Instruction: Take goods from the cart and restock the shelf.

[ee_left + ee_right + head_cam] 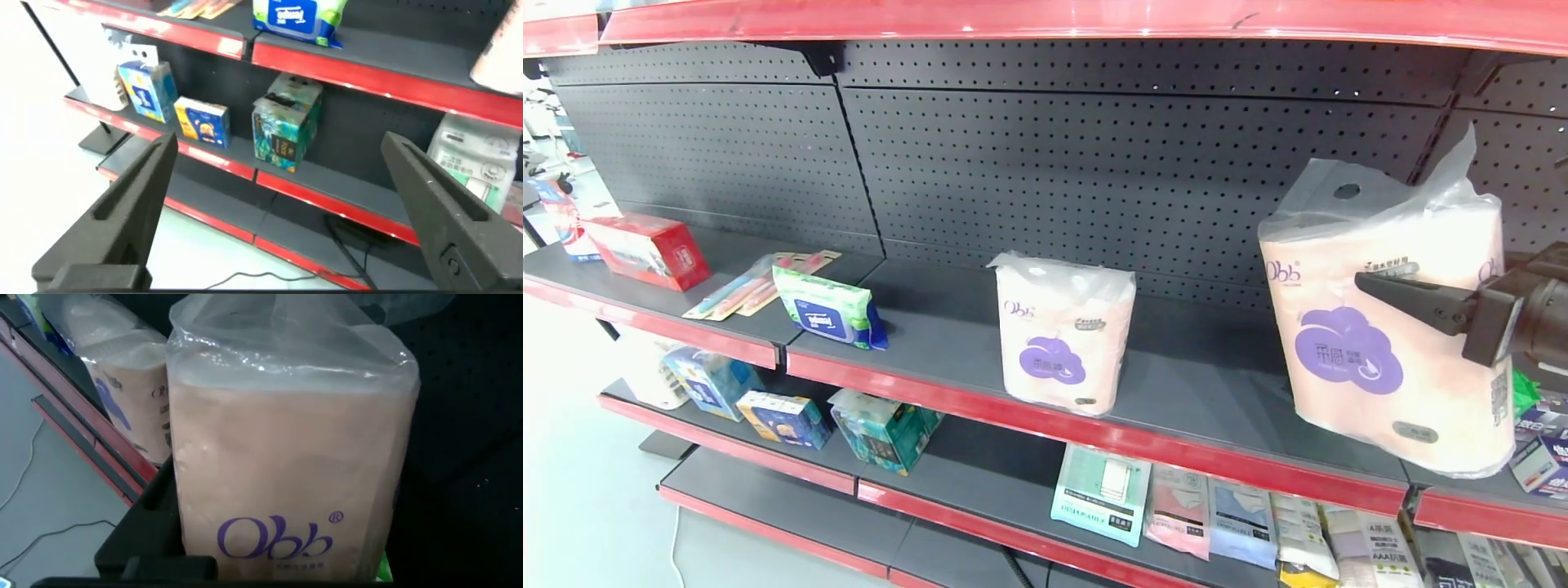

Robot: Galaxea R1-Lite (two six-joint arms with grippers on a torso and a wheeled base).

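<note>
A pink toilet-paper pack (1388, 359) in clear plastic hangs at the right of the middle shelf (980, 404), its bottom over the red front edge. My right gripper (1388, 286) is shut on its sides, with one dark finger (1409, 300) across the front. In the right wrist view the held pack (286, 457) sits between the fingers (147, 531). A second matching pack (1064, 331) (122, 384) stands upright mid-shelf. My left gripper (278, 204) is open and holds nothing, out in front of the lower shelves.
Further left on the middle shelf lie a wet-wipes pack (829, 309), toothbrush packs (756, 286) and a red box (645, 249). Bare shelf (1201, 384) lies between the two paper packs. Boxes (882, 429) (286, 122) and flat packets (1176, 506) fill the shelf below.
</note>
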